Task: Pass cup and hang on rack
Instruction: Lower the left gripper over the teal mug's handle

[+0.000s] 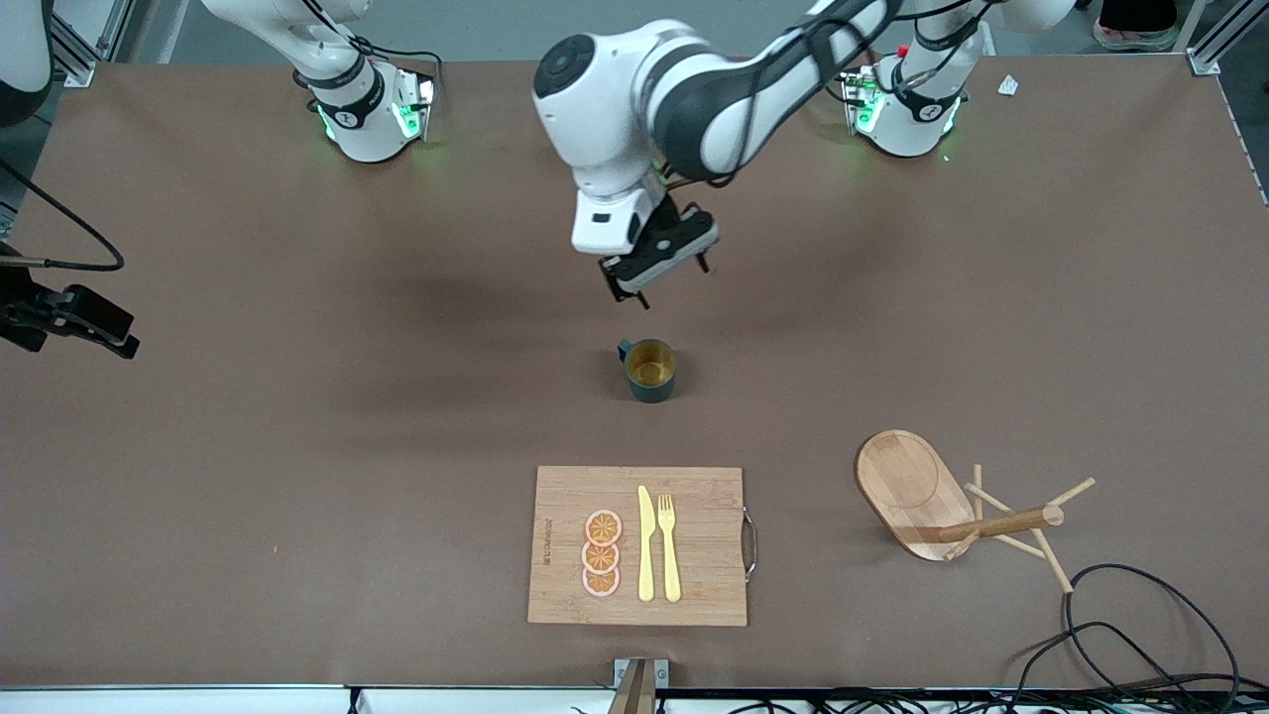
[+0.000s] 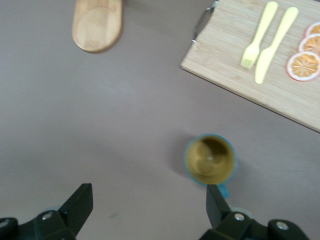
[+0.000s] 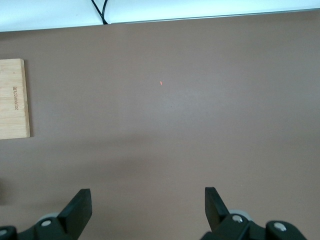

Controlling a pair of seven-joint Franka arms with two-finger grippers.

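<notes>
Left tool (image 1: 659, 270), jaws wide, hangs over bare table by the cup (image 1: 650, 370); right tool (image 3: 145, 210) waits, wide.

A matte brown tabletop (image 1: 297, 476) fills the scene under soft, even light, edged by aluminium frame rails (image 1: 1211, 40) at its corners, a pale strip along the edge nearest the front camera, and loose black cables (image 1: 1140, 635) coiled near the wooden stand.

Cutting board (image 1: 694, 516) lies on table (image 1: 297, 446), near front camera. On it: three orange slices (image 1: 602, 553), knife (image 1: 645, 545), fork (image 1: 669, 547). Cables (image 1: 1140, 635) at table edge.
</notes>
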